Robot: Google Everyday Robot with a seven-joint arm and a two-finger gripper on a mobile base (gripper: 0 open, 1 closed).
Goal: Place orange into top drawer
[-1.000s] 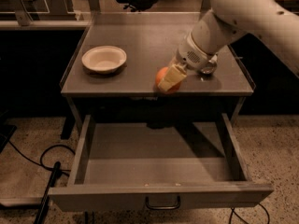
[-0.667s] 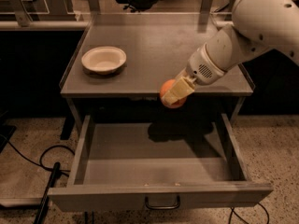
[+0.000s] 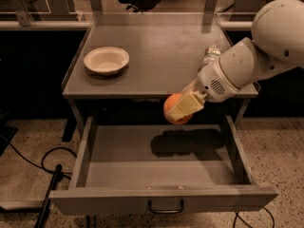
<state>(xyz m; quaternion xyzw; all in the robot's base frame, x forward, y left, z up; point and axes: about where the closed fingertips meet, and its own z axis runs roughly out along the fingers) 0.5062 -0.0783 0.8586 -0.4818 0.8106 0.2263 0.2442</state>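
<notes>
The orange (image 3: 172, 106) is a small round orange fruit held in my gripper (image 3: 179, 109), whose pale fingers are shut on it. It hangs in the air just past the table's front edge, above the back middle of the open top drawer (image 3: 161, 165). The drawer is pulled fully out, grey inside, with a flat front panel and a dark curved handle (image 3: 165, 207). The arm's shadow falls on the drawer floor below the orange. My white arm reaches in from the right.
A white bowl (image 3: 106, 60) sits on the left of the grey table top (image 3: 156, 51). A crushed silver can (image 3: 211, 52) lies at the table's right, partly behind my arm. Black cables (image 3: 47, 167) lie on the speckled floor at left.
My gripper has carried the orange off the table top, forward and down, until it hangs over the open drawer.
</notes>
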